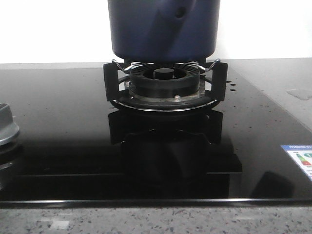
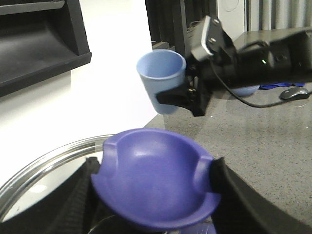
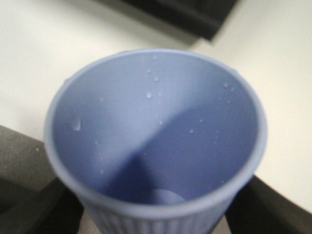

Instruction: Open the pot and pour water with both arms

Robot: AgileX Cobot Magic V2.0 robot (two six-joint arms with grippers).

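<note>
Navy-blue pot seated on the wire pot support of the gas burner, near the far edge of the glossy black tabletop, about midway along it; only its lower body is in frame, so its mouth cannot be seen in the front view.

The left wrist view shows the left end effector closed on a blue-violet lid knob; the chrome rim of the lid curves beneath it, apparently lifted clear. Whether the pot lies directly below cannot be told.

The right end effector clamps a pale blue cup, held roughly upright and raised above a grey speckled counter. The right wrist view looks straight into this cup: droplets on the inner wall, its bottom blurred, so its fill cannot be judged.

Step in hand, by judgement: pouring. To do it well, keep the lid aside and level, bring the cup's lip over the pot opening before tilting, and tilt slowly.

Only the front view places the pot on the burner; only the left wrist view shows both end effectors and the lid; only the right wrist view shows the cup's interior.
</note>
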